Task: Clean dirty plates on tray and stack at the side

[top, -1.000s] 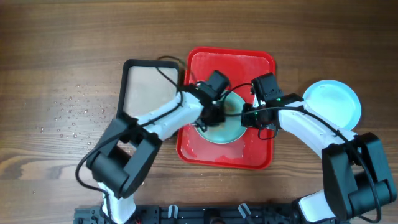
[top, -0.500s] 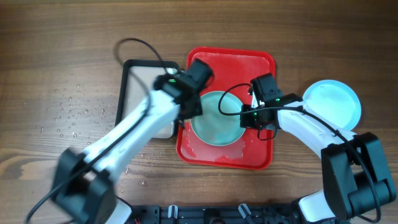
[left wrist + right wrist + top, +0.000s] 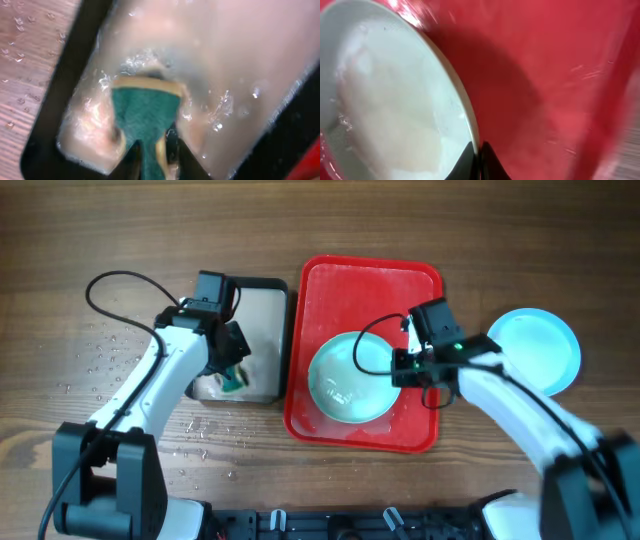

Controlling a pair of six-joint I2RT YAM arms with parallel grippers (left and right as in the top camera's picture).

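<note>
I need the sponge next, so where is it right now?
Overhead, the green sponge is pinched in the left gripper at the near end of the wet black-rimmed beige tray, just left of the red tray.

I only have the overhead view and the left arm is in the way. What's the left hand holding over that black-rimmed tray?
Observer: The left wrist view shows the left hand pinching a green sponge with a yellow layer.
Operator: Is that tray dry?
Observer: No, water glistens on the beige tray around the sponge.
Operator: Does the right hand actually have the plate?
Observer: Yes. In the right wrist view the right hand is shut on the rim of the plate, above the red tray.
</note>
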